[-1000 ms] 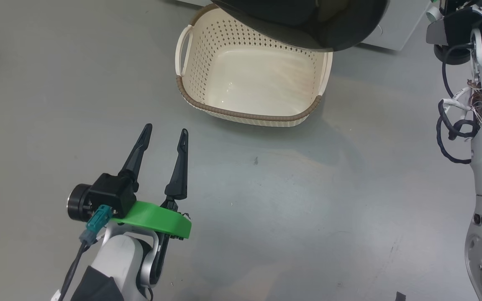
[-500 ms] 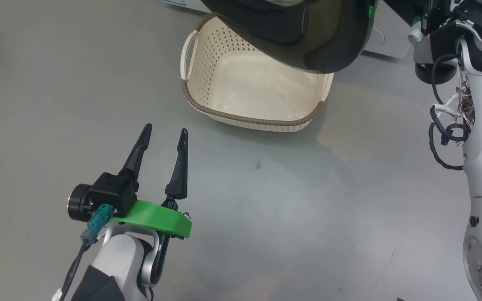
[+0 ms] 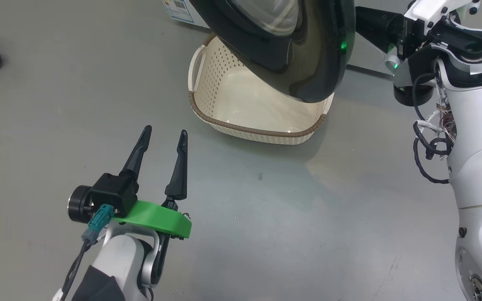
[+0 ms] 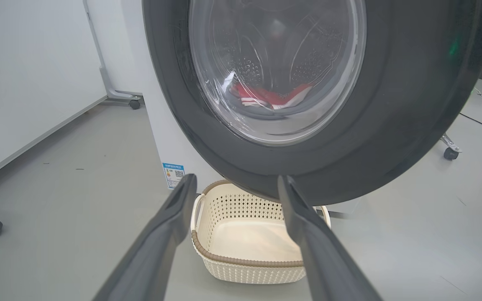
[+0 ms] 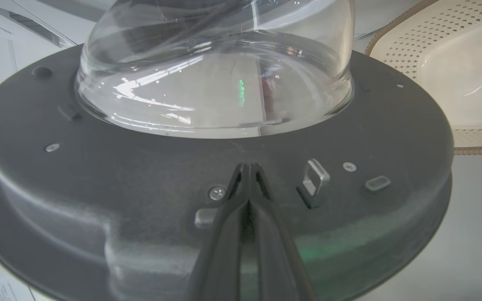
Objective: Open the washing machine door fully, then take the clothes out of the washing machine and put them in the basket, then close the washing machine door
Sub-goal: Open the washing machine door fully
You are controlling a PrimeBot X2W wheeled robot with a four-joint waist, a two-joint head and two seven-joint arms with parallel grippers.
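The left gripper [image 3: 165,130] is held over the floor [image 3: 266,217] at the left of the head view, its fingers spread wide with nothing between them. The basket [image 3: 249,129] stands ahead and to its right, well apart from it, with nothing seen inside. The basket's far side is overhung by the door [image 3: 320,62].

The left wrist view adds what the head view lacks. The clothes [image 4: 272,97] are seen through the door's glass, lying low in the drum of the washer [image 4: 170,142].

The door's inner face [image 5: 140,188] is given by the right wrist view. There the right gripper [image 5: 248,168] is pressed shut, its tips set against the rim just left of the latch [image 5: 316,177], below the glass bowl.

Since a second ago the head camera has been moved. The door has been swung further over the basket, so that its glass is now shown. The left gripper has been kept as it was.
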